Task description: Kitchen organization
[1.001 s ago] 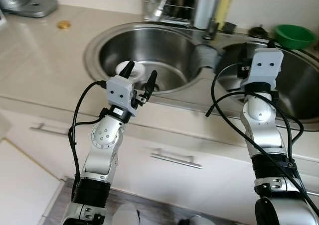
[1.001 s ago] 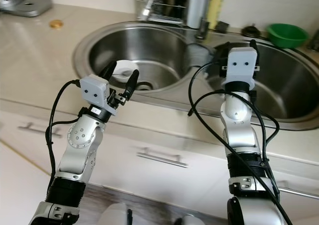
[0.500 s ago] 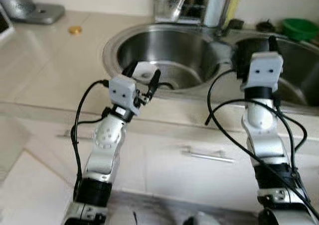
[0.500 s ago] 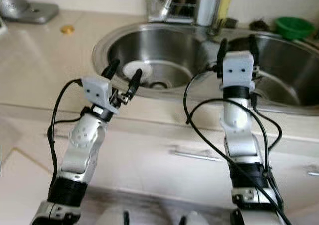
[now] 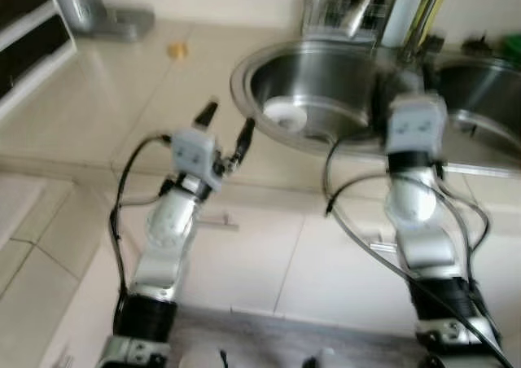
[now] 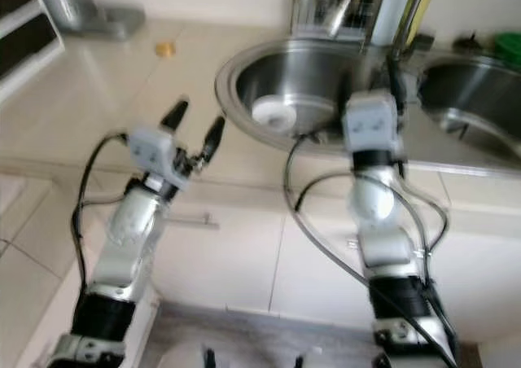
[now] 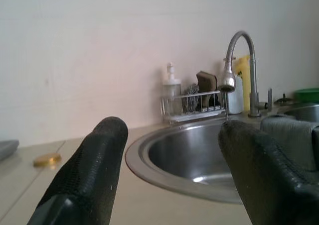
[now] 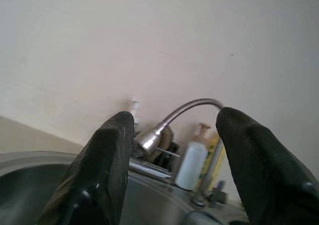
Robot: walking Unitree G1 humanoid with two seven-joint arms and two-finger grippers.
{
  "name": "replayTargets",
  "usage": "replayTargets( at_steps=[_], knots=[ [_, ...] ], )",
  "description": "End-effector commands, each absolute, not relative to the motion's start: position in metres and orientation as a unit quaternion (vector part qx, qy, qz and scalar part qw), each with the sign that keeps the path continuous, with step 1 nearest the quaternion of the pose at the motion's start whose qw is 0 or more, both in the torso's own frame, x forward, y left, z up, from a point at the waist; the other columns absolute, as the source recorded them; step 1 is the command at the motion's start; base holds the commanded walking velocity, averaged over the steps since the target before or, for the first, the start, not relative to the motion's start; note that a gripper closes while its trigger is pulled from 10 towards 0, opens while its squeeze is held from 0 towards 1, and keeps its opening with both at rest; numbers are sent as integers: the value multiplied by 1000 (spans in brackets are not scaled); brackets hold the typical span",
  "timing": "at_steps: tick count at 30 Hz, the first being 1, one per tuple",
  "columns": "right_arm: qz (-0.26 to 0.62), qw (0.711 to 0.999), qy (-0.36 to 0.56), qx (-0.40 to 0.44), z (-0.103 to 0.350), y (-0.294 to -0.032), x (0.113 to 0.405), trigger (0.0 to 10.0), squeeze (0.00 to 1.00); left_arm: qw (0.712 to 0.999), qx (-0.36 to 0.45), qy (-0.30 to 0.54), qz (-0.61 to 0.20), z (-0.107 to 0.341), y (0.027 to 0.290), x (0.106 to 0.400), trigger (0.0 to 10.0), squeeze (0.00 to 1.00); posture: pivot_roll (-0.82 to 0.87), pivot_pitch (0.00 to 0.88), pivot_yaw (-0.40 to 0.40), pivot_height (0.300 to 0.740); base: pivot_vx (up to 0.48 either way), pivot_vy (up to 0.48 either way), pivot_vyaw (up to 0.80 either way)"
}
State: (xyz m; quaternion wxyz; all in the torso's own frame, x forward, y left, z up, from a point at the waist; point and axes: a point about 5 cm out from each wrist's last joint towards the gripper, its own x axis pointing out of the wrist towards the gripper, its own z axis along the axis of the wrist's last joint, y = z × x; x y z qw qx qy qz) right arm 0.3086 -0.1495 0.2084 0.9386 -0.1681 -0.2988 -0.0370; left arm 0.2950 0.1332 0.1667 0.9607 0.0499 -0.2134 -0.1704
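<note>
A white round dish (image 5: 283, 114) lies in the left basin of the steel sink (image 5: 244, 67), on the far right of the table (image 5: 98, 107). The left end effector (image 5: 225, 129) hovers over the table near-left of the sink, fingers spread and empty. The right end effector (image 8: 172, 150), parted and empty too, is raised at the sink's near rim, facing the faucet (image 8: 172, 119).
</note>
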Motion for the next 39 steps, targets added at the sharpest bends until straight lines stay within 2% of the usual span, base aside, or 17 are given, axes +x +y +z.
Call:
replayTargets(
  at_steps=[1,4,25,39],
  knots=[
    [-52,936,-303,-172,212,-161,306,10000,0,953,50,-229,-191,173,121,294,10000,0,143,0,-46,740,0,0,-800],
    [-53,936,-302,-172,210,-162,304,10000,0,953,56,-225,-195,172,119,294,10000,0,142,0,-44,740,0,0,-800],
    [-64,935,-310,-161,208,-164,295,10000,0,951,59,-229,-199,170,118,293,10000,0,140,0,-44,740,0,-441,-800],
    [-68,934,-312,-158,209,-165,293,10000,0,951,59,-232,-198,171,119,293,10000,0,138,0,-43,740,0,0,-796]
  ],
)
